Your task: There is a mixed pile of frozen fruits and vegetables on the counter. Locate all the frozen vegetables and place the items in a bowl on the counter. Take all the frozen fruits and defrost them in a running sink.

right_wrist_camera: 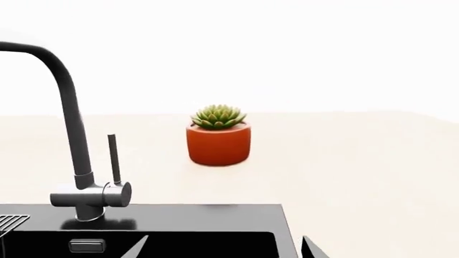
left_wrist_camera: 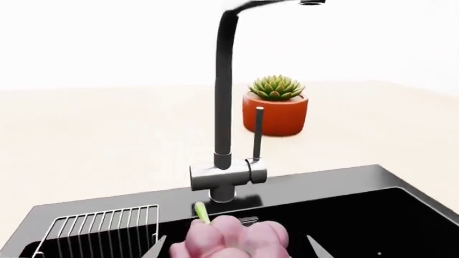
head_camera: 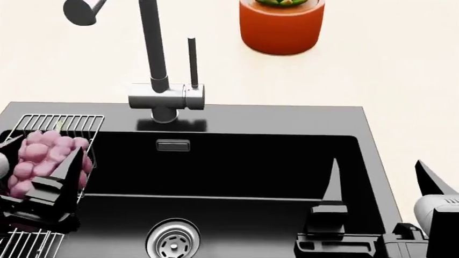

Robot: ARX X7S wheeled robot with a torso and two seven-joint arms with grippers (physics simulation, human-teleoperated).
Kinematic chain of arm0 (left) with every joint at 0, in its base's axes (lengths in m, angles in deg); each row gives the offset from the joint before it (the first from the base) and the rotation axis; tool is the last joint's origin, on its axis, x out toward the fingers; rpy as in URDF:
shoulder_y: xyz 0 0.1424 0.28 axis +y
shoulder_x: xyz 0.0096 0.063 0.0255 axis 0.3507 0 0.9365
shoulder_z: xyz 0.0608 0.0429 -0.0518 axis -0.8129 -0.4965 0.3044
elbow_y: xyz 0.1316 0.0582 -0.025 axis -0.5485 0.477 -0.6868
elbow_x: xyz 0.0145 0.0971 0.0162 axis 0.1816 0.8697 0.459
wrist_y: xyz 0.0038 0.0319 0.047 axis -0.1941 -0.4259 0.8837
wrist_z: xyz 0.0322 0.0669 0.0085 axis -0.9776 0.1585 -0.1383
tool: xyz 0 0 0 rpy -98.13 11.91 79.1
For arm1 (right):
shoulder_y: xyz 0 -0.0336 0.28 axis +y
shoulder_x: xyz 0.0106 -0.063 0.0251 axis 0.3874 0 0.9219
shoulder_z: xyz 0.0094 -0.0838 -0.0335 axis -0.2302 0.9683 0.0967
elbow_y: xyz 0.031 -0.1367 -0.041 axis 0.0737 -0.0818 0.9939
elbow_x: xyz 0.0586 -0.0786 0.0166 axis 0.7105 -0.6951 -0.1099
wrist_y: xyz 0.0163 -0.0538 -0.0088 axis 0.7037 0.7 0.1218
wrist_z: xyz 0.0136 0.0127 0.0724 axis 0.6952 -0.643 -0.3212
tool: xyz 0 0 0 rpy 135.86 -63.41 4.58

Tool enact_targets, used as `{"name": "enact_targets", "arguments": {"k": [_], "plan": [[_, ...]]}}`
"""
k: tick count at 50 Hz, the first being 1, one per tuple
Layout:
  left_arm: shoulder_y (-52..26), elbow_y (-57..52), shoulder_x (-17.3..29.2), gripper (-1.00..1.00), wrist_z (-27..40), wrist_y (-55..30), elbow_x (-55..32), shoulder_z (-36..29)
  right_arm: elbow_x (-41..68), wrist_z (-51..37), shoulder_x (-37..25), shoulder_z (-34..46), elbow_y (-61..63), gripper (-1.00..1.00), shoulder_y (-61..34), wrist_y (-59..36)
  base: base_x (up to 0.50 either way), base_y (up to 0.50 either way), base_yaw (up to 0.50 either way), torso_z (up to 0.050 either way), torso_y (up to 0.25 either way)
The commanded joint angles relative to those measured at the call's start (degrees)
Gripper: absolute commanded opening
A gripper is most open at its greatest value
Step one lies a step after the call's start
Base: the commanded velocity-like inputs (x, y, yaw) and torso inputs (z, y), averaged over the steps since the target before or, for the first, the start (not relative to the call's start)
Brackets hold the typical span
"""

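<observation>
Your left gripper [head_camera: 32,172] pinches the pink bumpy berry-like cluster [head_camera: 44,157].
It hangs above the wire rack [head_camera: 61,124] in the black rectangular sink [head_camera: 237,166]; your right gripper [head_camera: 384,185] is spread, holding nothing.

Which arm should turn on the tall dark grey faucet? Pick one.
Right. The right gripper hangs open and empty over the black sink, while the left gripper is shut on the pink bumpy berry cluster. The faucet lever stands between them.
</observation>
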Motion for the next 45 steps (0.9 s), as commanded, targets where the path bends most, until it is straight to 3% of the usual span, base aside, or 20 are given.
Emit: {"name": "enact_targets", "arguments": {"k": [1,22,45], "plan": [[-9.75,11.35,-3.67,-1.00,-3.89,2.64,3.45,-11.03,0.56,0.12,-0.18,0.18,0.10,1.00,0.08,0.27,0.00,0.00,0.00,0.000,0.000],[-18.03,39.20,-10.39,-1.00,-18.98,14.32,17.40,-32.29,1.22,-0.43,-0.86,-0.94,-0.29,1.00,0.60,0.81,0.00,0.00,0.00,0.000,0.000],[-11.94,55.01,-13.79,-1.00,-25.51,25.47,23.92,-41.20,-1.01,0.71,-0.56,1.72,-1.76,1.00,0.86,1.75,0.00,0.00,0.00,0.000,0.001]]}}
